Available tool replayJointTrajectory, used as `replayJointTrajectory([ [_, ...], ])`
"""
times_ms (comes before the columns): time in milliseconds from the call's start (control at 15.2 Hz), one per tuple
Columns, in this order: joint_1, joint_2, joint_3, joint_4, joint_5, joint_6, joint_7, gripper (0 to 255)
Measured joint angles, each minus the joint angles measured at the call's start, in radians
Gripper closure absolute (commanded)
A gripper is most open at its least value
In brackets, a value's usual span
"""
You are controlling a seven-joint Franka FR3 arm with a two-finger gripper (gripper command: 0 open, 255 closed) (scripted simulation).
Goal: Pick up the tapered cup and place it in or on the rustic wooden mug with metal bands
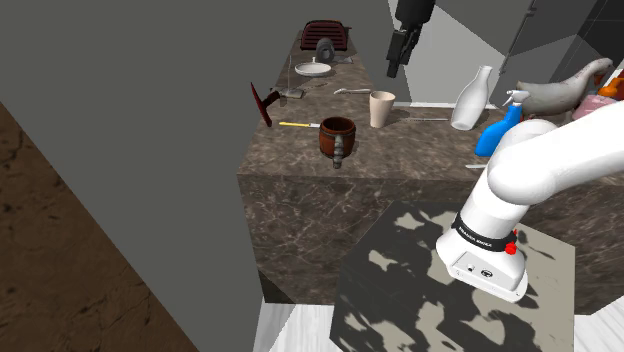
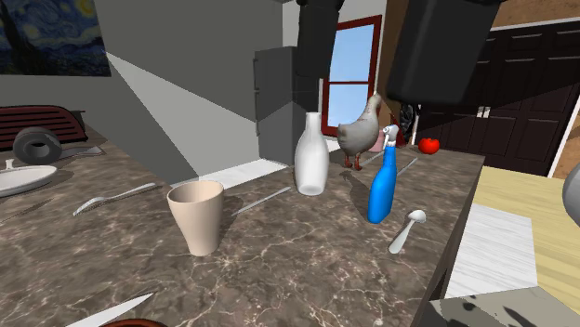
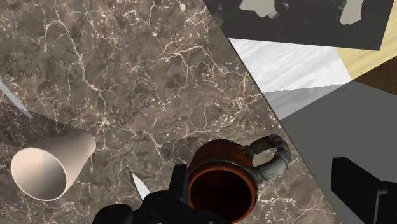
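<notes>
Home kitchen: marble counter (image 2: 307,251) w/ toaster (image 1: 325,36), plate (image 1: 312,69), fork (image 2: 112,198).

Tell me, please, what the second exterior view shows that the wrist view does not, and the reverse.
Second exterior view: a white bottle, a blue spray bottle, a spoon and a fork. Wrist view: the brown mug, its dark inside and grey handle, seen past the open gripper. Both: the beige cup standing on the marbled counter.

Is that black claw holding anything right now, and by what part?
Nothing is held. The gripper hangs open above the counter; the beige cup and the brown mug both stand on it, untouched.
</notes>
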Motion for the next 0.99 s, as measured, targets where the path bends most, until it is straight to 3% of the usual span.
replayJointTrajectory([
  [330,-0.015,0.041,-0.059,-0.02,-0.038,0.068,-0.065,0],
  [990,-0.047,0.268,-0.251,-0.037,-0.122,0.341,-0.267,0],
])
